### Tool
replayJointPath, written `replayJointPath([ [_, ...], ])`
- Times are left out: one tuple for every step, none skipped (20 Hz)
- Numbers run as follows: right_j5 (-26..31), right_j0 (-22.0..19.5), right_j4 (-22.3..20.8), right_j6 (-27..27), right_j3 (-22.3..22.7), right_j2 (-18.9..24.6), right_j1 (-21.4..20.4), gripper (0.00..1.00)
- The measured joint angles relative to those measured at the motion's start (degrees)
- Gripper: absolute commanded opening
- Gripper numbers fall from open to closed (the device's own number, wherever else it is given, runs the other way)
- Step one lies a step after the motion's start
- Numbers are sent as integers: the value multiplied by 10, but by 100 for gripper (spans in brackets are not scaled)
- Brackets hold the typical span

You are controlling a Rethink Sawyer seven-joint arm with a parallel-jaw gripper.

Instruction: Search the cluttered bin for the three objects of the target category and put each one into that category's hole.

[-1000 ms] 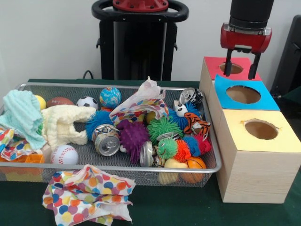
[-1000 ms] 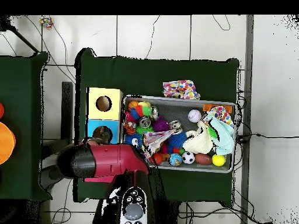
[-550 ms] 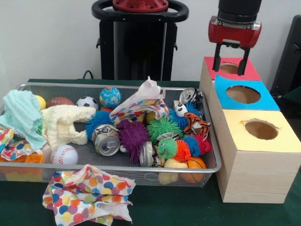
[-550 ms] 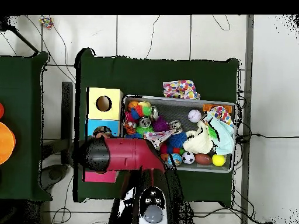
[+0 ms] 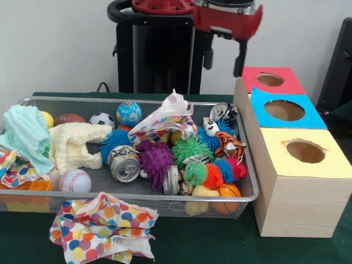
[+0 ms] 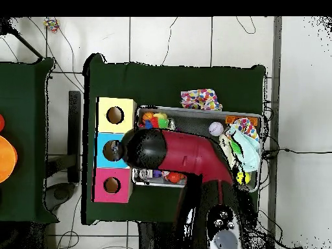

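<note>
Two dark fingers (image 5: 238,59) hang apart with nothing between them, so we read the gripper (image 5: 223,58) as open and empty, high above the bin's (image 5: 137,193) far right corner and just left of the red box (image 5: 270,81). From overhead the arm (image 6: 185,154) lies across the middle of the bin, its dark head next to the blue box (image 6: 104,142). We see three boxes in a row right of the bin: red farthest, blue (image 5: 284,111) in the middle, yellow (image 5: 304,152) nearest, each with a round hole on top. We cannot tell from the frames which category is the target. In the bin we count cans: one (image 5: 125,166) near the centre, one (image 5: 171,179) on edge beside a purple spiky ball (image 5: 155,159), and one (image 5: 222,112) at the far right corner. Green (image 5: 191,149), blue (image 5: 114,141) and orange-green (image 5: 202,174) spiky balls crowd the right half, with a toy tiger (image 5: 228,147). A baseball (image 5: 75,180), football (image 5: 70,118), soccer ball (image 5: 102,119) and globe ball (image 5: 129,113) sit left and far. Teal (image 5: 25,136) and cream (image 5: 74,144) cloths fill the left end. A dotted cloth (image 5: 104,227) lies on the table in front of the bin.
</note>
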Motion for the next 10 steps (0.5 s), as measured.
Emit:
replayJointPath([
  [13, -12, -3, 0, -17, 0, 1, 100],
  [19, -19, -6, 0, -25, 1, 1, 100],
  [24, -26, -9, 0, -35, 2, 2, 100],
  [27, -32, -12, 0, -43, 3, 2, 100],
  [29, -43, -19, 0, -57, 6, 4, 100],
  [29, -50, -23, 0, -64, 8, 5, 100],
  [29, -55, -26, 0, -69, 10, 6, 100],
  [29, -59, -28, 0, -74, 12, 7, 100],
  [29, -72, -35, 0, -87, 18, 9, 100],
  [29, -78, -40, 0, -94, 21, 12, 100],
])
